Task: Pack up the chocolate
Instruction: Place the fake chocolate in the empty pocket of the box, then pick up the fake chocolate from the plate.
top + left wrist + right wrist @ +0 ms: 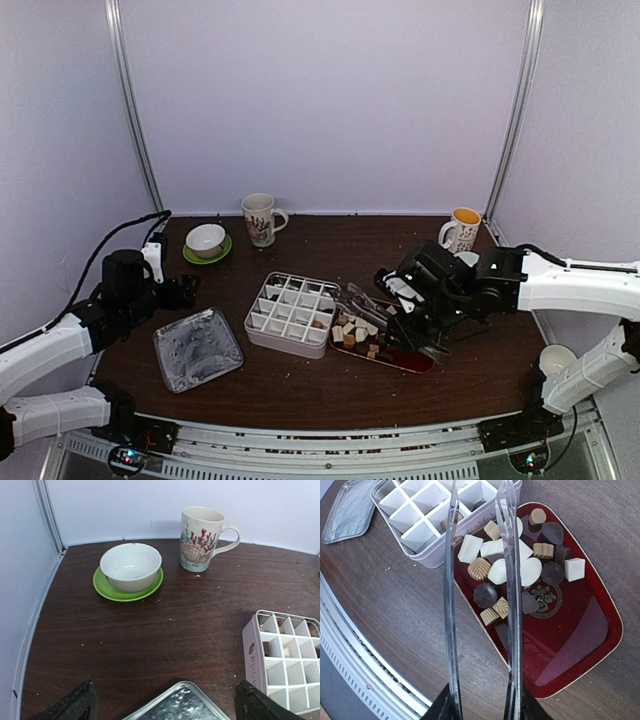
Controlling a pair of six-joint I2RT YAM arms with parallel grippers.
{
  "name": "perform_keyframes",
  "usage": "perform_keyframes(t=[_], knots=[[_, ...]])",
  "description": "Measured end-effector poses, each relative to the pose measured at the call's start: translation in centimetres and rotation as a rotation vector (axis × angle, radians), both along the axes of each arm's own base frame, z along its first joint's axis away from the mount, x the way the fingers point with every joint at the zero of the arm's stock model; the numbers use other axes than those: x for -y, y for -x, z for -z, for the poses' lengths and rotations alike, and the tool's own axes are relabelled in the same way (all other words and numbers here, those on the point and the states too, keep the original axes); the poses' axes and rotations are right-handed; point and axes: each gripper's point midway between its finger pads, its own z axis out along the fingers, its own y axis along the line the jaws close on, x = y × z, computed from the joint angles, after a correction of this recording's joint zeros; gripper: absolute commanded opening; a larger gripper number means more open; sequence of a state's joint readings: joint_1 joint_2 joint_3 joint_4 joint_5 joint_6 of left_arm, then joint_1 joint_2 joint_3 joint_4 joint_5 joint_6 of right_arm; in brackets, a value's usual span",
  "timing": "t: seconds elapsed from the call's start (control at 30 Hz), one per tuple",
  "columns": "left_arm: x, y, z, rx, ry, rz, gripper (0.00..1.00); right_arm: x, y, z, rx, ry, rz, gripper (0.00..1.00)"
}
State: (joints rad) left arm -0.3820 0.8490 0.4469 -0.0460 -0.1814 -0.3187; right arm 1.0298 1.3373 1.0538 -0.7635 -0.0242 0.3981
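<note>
The picking step seems in hand: the right gripper (482,707) clenches long metal tongs (512,580), blades apart above the small white, tan and dark chocolate pieces (530,571) heaped on the glossy red tray (580,645). Next, the tips must straddle one piece, squeeze, and carry it to the white gridded box (415,525) just beside the tray. The left gripper (165,705) hangs released, empty, well apart.
</note>
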Motion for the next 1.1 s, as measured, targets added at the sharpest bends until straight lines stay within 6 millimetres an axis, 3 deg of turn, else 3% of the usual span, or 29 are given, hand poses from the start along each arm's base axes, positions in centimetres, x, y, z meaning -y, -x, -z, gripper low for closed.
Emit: perform_keyframes(t=[0.4, 0.73, 0.9, 1.1], knots=[[-5.1, -1.6, -3.1, 0.173, -0.225, -0.163, 0.98, 3.4, 1.2, 0.4, 0.002, -0.006, 0.026, 0.37], [-9.7, -4.2, 1.0, 0.148, -0.337, -0.282, 0.98, 6.0, 2.4, 1.9, -0.041, 0.016, 0.063, 0.37], [-9.7, -5.7, 3.0, 0.14, -0.361, -0.246, 0.98, 7.2, 3.5, 2.5, -0.078, 0.021, 0.082, 0.38], [-9.1, -7.7, 2.2, 0.197, -0.381, -0.197, 0.98, 7.6, 5.3, 3.3, -0.163, -0.002, 0.088, 0.38]])
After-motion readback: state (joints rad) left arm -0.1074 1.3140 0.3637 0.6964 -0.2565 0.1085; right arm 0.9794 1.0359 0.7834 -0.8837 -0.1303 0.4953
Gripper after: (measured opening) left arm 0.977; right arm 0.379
